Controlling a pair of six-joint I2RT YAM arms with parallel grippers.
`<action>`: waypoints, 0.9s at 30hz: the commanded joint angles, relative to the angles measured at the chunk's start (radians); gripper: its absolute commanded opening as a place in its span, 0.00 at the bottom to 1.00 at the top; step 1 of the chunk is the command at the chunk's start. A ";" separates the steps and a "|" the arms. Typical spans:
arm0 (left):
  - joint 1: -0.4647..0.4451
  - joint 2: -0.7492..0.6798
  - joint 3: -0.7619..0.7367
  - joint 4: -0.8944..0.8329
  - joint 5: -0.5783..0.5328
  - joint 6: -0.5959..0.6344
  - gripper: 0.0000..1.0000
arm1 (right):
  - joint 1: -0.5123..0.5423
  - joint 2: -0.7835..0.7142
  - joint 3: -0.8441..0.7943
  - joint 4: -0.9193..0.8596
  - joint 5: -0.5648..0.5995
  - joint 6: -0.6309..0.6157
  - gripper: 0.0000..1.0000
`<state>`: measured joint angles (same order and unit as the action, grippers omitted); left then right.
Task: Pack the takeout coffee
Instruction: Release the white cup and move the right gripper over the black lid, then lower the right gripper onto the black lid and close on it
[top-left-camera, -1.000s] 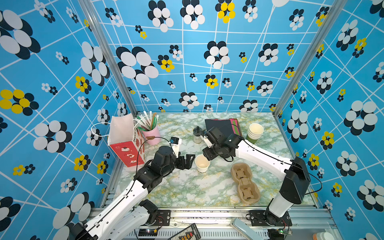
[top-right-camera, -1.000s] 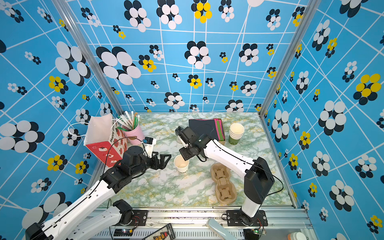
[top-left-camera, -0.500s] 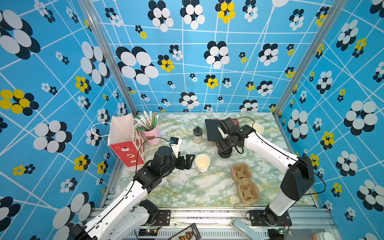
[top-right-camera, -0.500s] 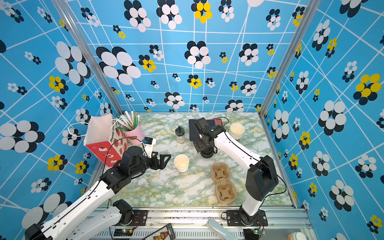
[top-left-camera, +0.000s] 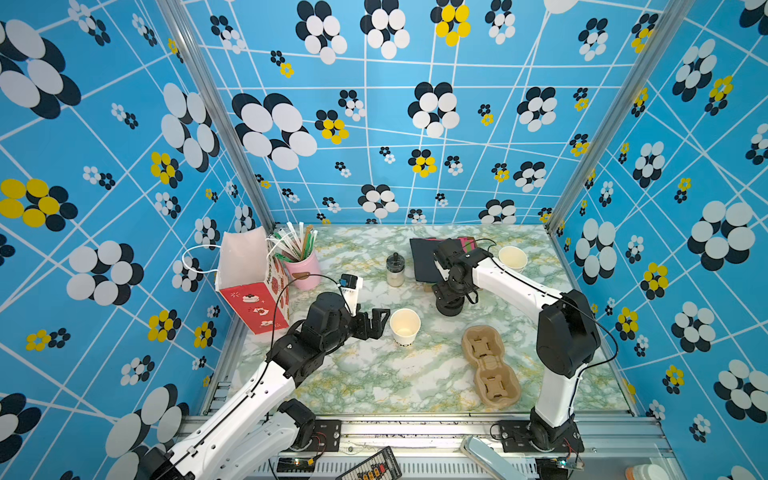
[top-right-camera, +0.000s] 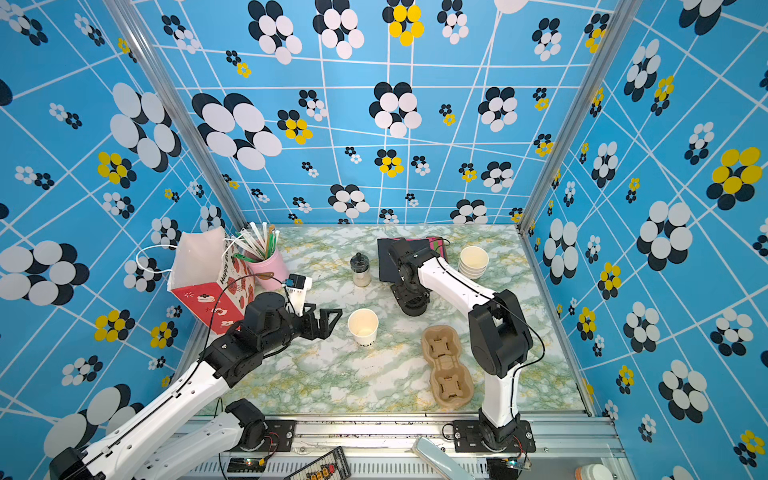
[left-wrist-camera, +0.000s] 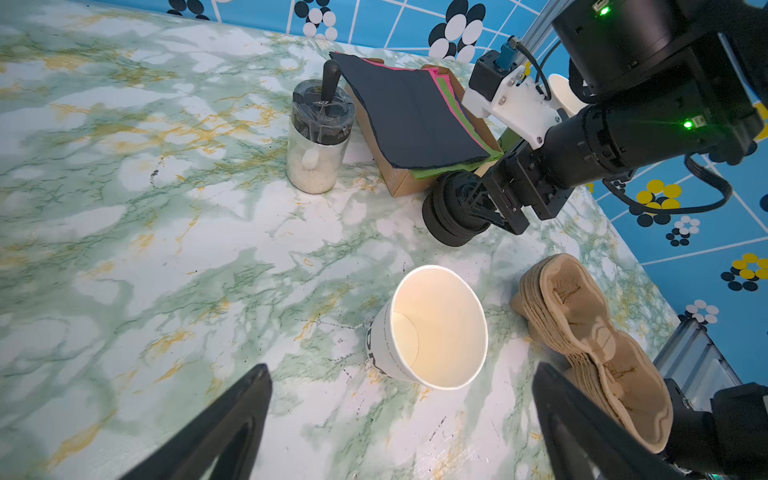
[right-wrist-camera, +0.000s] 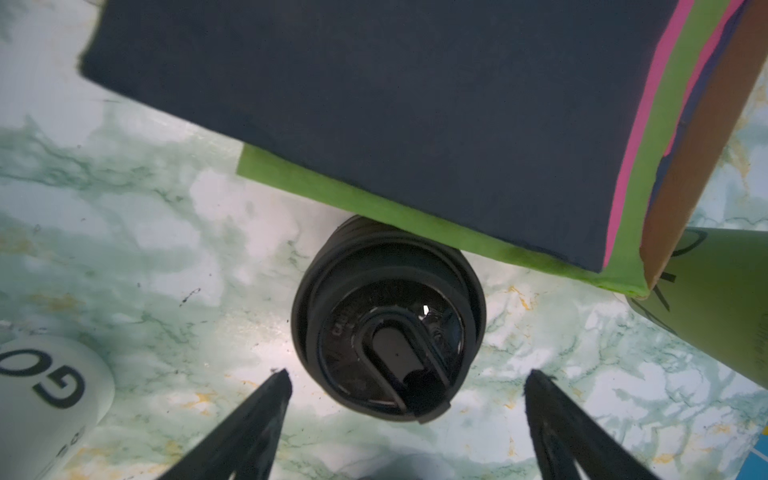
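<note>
The takeout coffee's paper cup (top-left-camera: 404, 326) (top-right-camera: 363, 326) stands upright and open-topped mid-table, cream-white inside. My left gripper (top-left-camera: 380, 322) (left-wrist-camera: 402, 370) is open right beside it, with the cup (left-wrist-camera: 436, 328) just beyond its spread fingertips. A squat stack of black sip lids (top-left-camera: 449, 308) (top-right-camera: 413, 308) (right-wrist-camera: 388, 316) sits behind and to the right of the cup. My right gripper (top-left-camera: 451, 293) (right-wrist-camera: 409, 374) is open directly over that stack, one finger on each side of the top lid, holding nothing.
A brown pulp cup carrier (top-left-camera: 490, 365) lies at front right. Dark napkins on a cardboard box (top-left-camera: 426, 257) and nested paper cups (top-left-camera: 512, 257) stand at the back. A lidded jar (top-left-camera: 395, 270), a pink straw holder (top-left-camera: 301, 266) and a red-and-white paper bag (top-left-camera: 249, 286) are to the left.
My right gripper has swung away from the single cup, back and to the right, and now sits over the lid stack with its jaws opened. The left arm has stayed put.
</note>
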<state>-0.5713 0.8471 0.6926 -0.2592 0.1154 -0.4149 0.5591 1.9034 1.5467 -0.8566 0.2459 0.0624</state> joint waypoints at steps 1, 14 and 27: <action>-0.005 -0.012 -0.018 -0.003 -0.003 0.027 0.99 | -0.007 0.028 0.030 -0.010 -0.005 -0.006 0.88; -0.004 -0.014 -0.034 0.002 -0.005 0.029 1.00 | -0.008 0.069 0.040 -0.001 -0.035 0.001 0.81; -0.004 -0.009 -0.037 0.009 -0.007 0.027 1.00 | -0.010 -0.027 0.044 -0.018 -0.029 0.001 0.85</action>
<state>-0.5713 0.8452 0.6685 -0.2588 0.1150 -0.3996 0.5537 1.9289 1.5608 -0.8547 0.2203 0.0624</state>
